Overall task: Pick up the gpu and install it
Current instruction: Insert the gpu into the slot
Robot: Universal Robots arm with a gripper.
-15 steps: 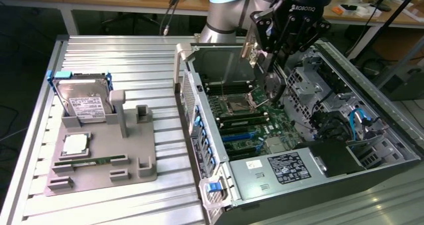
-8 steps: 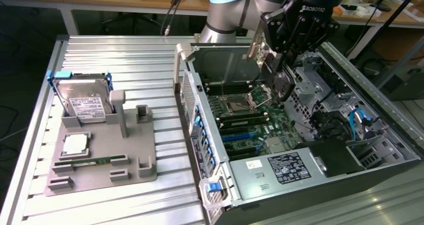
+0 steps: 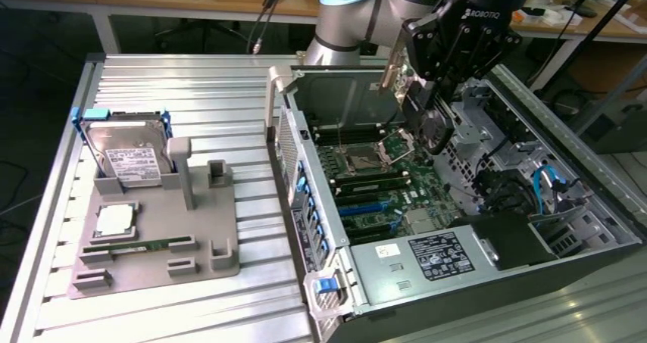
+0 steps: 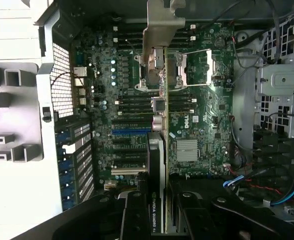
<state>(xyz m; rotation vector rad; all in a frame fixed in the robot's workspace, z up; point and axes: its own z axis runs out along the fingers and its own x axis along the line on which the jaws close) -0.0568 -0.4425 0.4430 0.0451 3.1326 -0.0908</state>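
Observation:
My gripper (image 3: 429, 101) is shut on the gpu (image 3: 435, 129), a thin dark card held edge-on above the open computer case (image 3: 303, 207). In the wrist view the gpu (image 4: 158, 150) shows as a narrow strip running between the black fingers (image 4: 137, 220). Its silvery end bracket (image 4: 161, 25) points away from the gripper (image 4: 159, 220). The card hangs over the green motherboard (image 4: 202, 115), near the processor socket and apart from the board. The expansion slots (image 4: 129, 132) lie off to one side of it.
A grey holder tray (image 3: 202, 233) stands on the ribbed metal table at the exterior view's left. It carries a silver hard drive (image 3: 129, 157), a processor chip (image 3: 114, 220) and a green memory stick (image 3: 136, 246). Drive cages and cables (image 3: 546, 184) fill the case's right side.

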